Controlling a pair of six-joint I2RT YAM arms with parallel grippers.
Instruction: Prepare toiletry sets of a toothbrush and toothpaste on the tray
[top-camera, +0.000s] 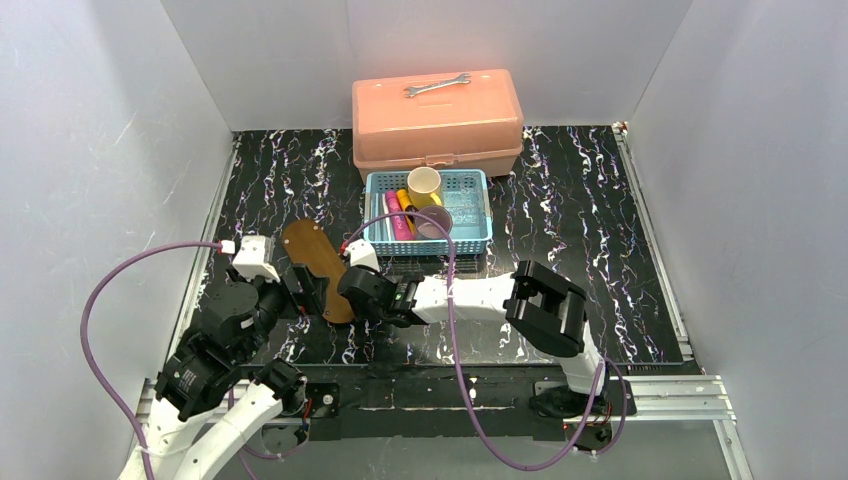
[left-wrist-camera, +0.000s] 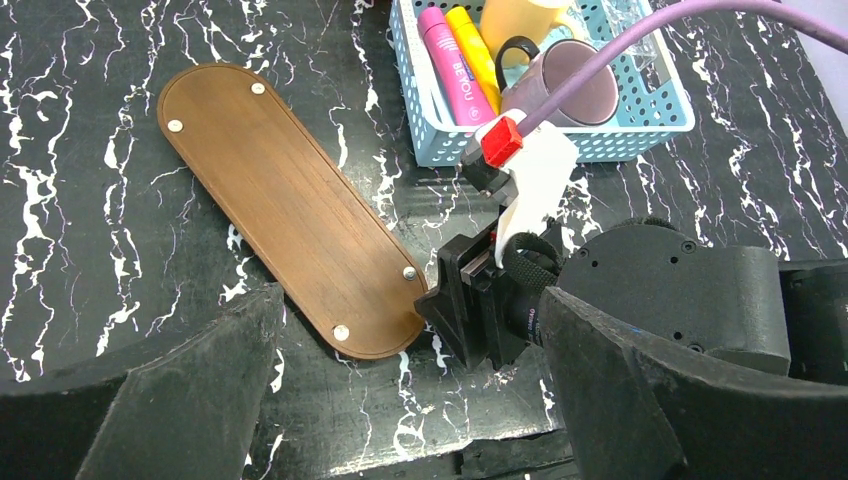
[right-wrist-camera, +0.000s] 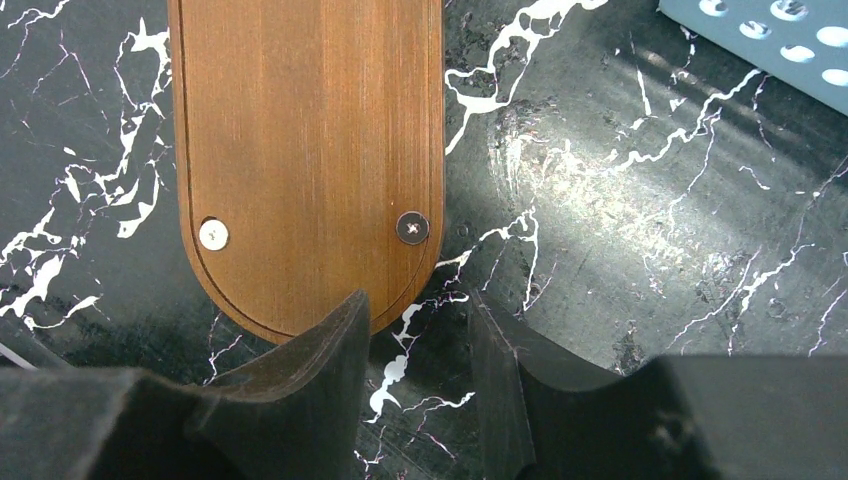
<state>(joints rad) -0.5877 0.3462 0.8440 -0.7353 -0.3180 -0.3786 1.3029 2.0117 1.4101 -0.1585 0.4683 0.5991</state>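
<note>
White-and-black arms (top-camera: 470, 298), looping purple cables (top-camera: 95, 310).
White links, black joint housings (top-camera: 545, 305); matte black fingers (right-wrist-camera: 320, 380) on right tool (right-wrist-camera: 418, 310); red plug (left-wrist-camera: 500, 142) in white wrist bracket (left-wrist-camera: 535, 185).

**Pale Box, Black Marble Floor**

Closed in on three sides by plain whitish panels: left wall (top-camera: 100, 150), back wall (top-camera: 430, 40), right wall (top-camera: 760, 150), joined at straight vertical seams. Floored with a black table surface (top-camera: 590, 200) veined in white and faint purple. Edged at the near side by an aluminium rail (top-camera: 660, 392). Lit softly and evenly, with a dull sheen (right-wrist-camera: 600, 190) on the dark top.
</note>
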